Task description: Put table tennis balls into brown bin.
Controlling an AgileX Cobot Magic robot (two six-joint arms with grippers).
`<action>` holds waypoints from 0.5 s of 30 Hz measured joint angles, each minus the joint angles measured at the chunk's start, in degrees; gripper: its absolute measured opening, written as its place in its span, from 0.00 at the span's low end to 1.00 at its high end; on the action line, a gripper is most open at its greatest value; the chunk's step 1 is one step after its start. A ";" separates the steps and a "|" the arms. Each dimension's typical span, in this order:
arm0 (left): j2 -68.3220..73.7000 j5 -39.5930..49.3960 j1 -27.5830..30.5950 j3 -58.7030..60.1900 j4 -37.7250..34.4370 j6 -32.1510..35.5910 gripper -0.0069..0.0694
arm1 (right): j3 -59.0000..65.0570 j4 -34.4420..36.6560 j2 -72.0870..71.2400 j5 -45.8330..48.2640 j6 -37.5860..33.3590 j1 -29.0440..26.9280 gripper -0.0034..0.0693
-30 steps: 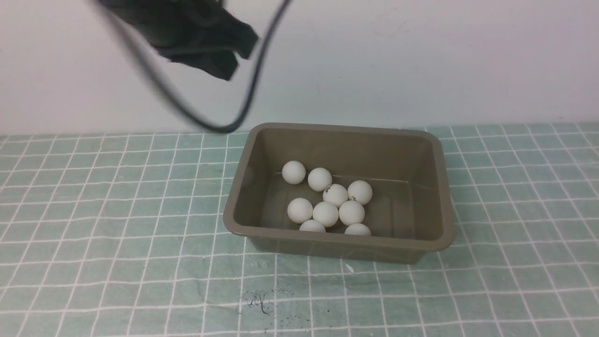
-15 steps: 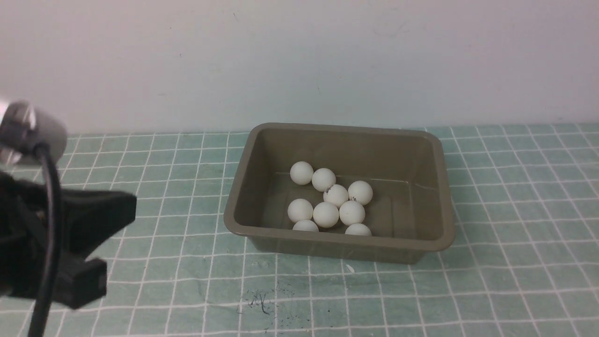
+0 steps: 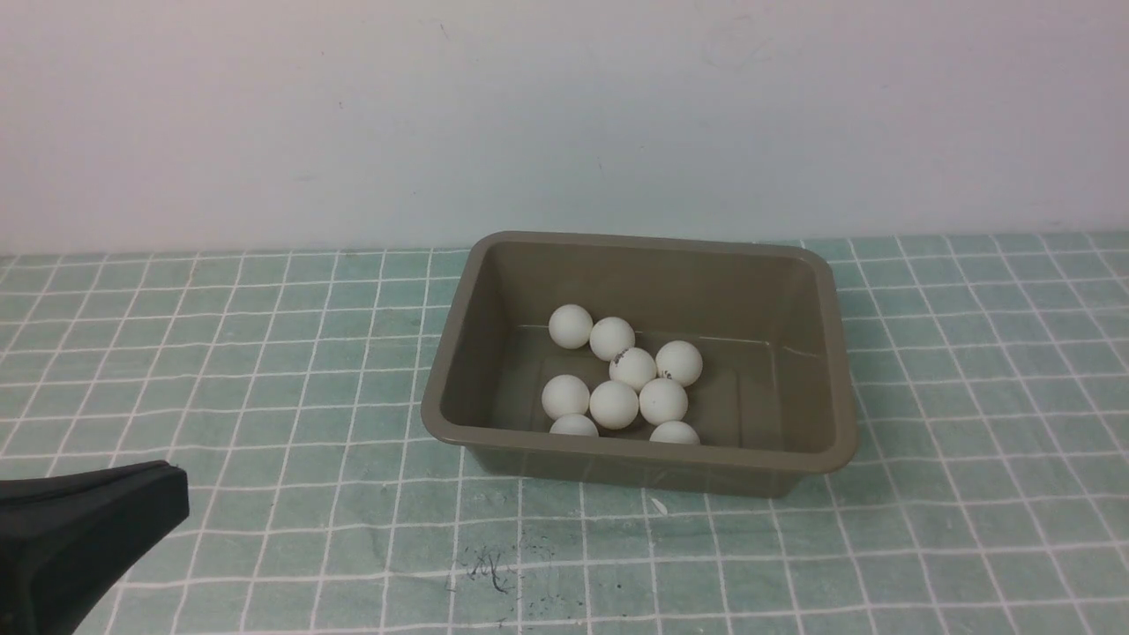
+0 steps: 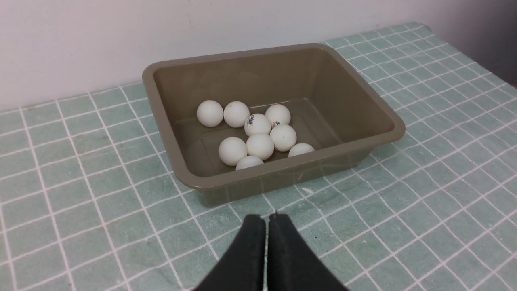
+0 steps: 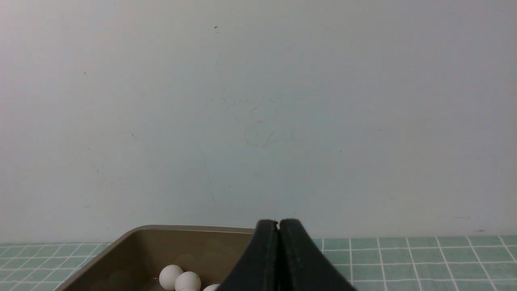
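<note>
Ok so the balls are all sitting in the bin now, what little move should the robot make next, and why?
Probably just ease the left hand back to rest, well away from the bin. It's closed with nothing in it, and so is the right hand, while nine white balls lie inside the bin.

On our left arm, a matt black part (image 3: 93,538) shows in the front view, smooth and plain, with a broad flat face, straight edges and a blunt, squared-off end. Our left gripper (image 4: 267,218) has two slim black fingers with small rounded tips, widening into dark wedges behind those tips, and our right gripper (image 5: 278,224) wears the same dark, tapered pair. Behind the tips of both our grippers, the surfaces look plain, dark and blurred.
</note>
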 joint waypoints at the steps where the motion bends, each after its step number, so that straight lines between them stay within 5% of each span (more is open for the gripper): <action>1: 0.00 -0.04 0.00 0.00 0.00 0.54 0.08 | 0.00 0.00 0.00 0.00 0.00 0.00 0.03; 10: -3.92 -4.54 0.35 4.63 9.73 -2.10 0.08 | 0.00 -0.04 0.00 0.00 -0.29 0.00 0.03; 15: -14.34 -10.61 7.36 17.58 16.33 -7.79 0.08 | 0.00 -0.04 0.00 0.00 -0.29 0.00 0.03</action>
